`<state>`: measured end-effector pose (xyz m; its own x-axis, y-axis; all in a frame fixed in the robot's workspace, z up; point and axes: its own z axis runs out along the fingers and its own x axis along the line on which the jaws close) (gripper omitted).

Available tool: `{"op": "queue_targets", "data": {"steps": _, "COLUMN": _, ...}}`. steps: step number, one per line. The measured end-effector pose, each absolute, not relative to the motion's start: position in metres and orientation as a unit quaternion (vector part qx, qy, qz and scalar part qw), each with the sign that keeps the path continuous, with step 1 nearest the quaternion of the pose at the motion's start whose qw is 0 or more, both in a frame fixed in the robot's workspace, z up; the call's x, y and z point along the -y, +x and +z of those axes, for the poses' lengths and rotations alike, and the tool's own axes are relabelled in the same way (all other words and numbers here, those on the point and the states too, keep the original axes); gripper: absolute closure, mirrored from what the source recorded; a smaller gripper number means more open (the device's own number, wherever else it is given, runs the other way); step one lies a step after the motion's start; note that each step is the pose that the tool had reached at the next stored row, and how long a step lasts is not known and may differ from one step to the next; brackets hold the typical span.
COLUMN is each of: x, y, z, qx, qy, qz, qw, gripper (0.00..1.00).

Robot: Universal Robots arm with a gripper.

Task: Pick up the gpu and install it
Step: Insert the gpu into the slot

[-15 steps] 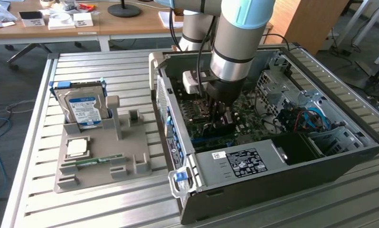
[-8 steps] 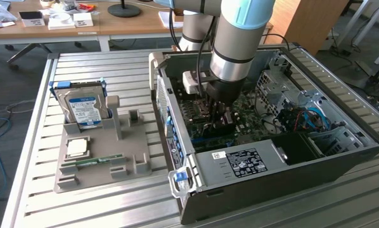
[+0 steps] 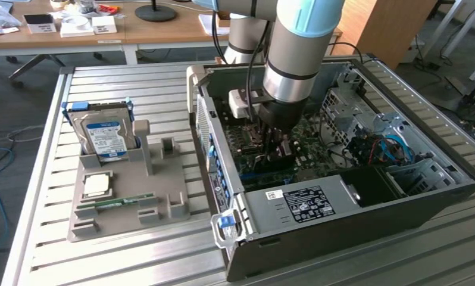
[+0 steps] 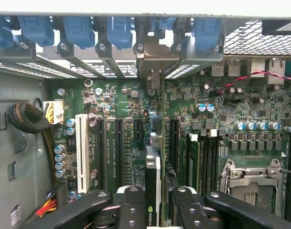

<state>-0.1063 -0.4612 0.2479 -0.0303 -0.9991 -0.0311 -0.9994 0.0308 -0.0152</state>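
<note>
On my wrist camera the gripper (image 4: 152, 210) has its jaws closed on the gpu (image 4: 153, 191), which stands on edge between them above the green motherboard (image 4: 121, 100), in line with the black expansion slots. Beyond it I see the row of blue clips (image 4: 78, 31) at the case's rear wall. From outside, the arm reaches into the open computer case (image 3: 428, 202), with the hard drive (image 3: 102, 134) in the grey holder (image 3: 154, 196) on the table (image 3: 39, 256) at the exterior view's left.
</note>
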Motion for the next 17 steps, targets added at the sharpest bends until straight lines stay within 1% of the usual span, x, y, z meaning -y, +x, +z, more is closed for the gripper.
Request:
{"op": "queue_targets", "data": {"steps": 13, "x": 0.4610, "y": -0.1065, "z": 0.2474, "qx": -0.718, "qy": -0.696, "qz": 0.006, "qw": 0.017, "gripper": 0.73}}
{"op": "queue_targets", "data": {"steps": 15, "x": 0.4612, "y": -0.1063, "z": 0.2479, "qx": -0.718, "qy": -0.696, "qz": 0.005, "qw": 0.017, "gripper": 0.61}}
{"op": "queue_targets", "data": {"steps": 16, "x": 0.4612, "y": -0.1063, "z": 0.2478, "qx": -0.718, "qy": -0.696, "qz": 0.005, "qw": 0.017, "gripper": 0.61}}
{"op": "queue_targets", "data": {"steps": 17, "x": 0.4612, "y": -0.1063, "z": 0.2479, "qx": -0.718, "qy": -0.696, "qz": 0.005, "qw": 0.017, "gripper": 0.55}}
